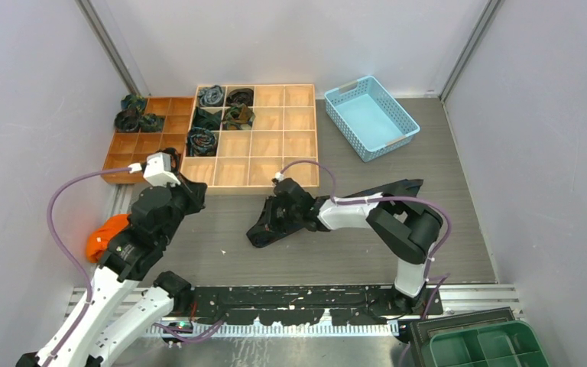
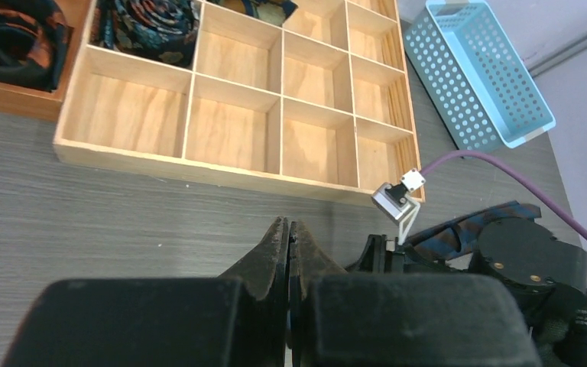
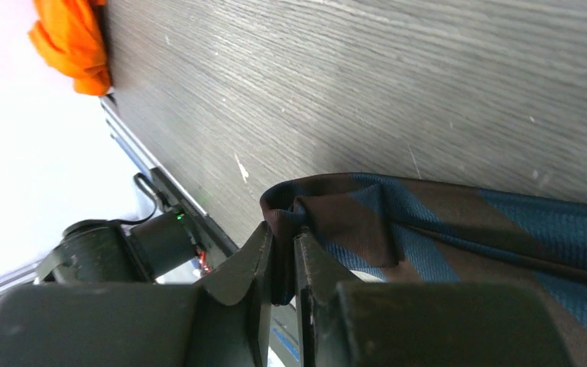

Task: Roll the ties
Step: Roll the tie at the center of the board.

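A dark brown and blue striped tie [image 3: 443, 229] lies flat on the grey table; in the top view it is a dark strip [image 1: 264, 233] under my right arm. My right gripper [image 3: 283, 229] [image 1: 275, 218] is shut on a folded end of this tie, with fabric pinched between the fingers. My left gripper [image 2: 289, 225] [image 1: 195, 193] is shut with nothing in it, hovering near the front edge of the light wooden tray [image 1: 283, 138]. Several rolled ties [image 1: 212, 95] fill compartments at the tray's back left, and more coils [image 1: 128, 120] sit in the darker tray [image 1: 126, 145].
A light blue basket [image 1: 371, 116] stands at the back right. An orange rounded object [image 1: 107, 235] lies at the table's left edge beside my left arm. A green bin [image 1: 481, 344] sits at the near right corner. Purple cables loop off both wrists.
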Available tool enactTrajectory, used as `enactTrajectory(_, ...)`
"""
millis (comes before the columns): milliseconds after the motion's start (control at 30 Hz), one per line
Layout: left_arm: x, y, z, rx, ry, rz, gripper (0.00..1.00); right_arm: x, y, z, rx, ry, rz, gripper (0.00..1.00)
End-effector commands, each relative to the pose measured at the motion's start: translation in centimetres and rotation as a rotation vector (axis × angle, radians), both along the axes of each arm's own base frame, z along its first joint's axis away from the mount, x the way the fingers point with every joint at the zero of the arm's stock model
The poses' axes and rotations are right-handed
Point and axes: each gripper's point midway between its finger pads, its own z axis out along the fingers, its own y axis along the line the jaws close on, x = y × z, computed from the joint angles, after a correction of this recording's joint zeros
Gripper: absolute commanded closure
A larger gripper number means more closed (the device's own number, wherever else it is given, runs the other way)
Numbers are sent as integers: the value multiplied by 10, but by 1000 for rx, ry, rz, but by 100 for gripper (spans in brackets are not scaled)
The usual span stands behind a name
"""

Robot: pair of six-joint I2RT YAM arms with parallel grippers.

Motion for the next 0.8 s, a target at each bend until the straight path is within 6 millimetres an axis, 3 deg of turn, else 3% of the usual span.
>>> enactTrajectory(0,13,-22,11,-59,-67,-73,100,10,3,69,261,-51,-45,85)
enactTrajectory(100,19,-32,6,-69,-52,-104,100,11,-8,79,329,-34,-64,85)
enactTrajectory(167,23,-39,1,-72,-34,-120,100,11,-14,75,325,-25,-71,85)
enactTrajectory(400,36,-56,-16,-69,15,-160,100,12,-34,41,319,54,-107,85)
enactTrajectory(533,40,-59,-23,-60,30,-164,100,14,-41,38,390,81,-137,85)
enactTrajectory(767,45,-71,-32,-51,46,-193,100,14,-61,14,341,82,-182,85)
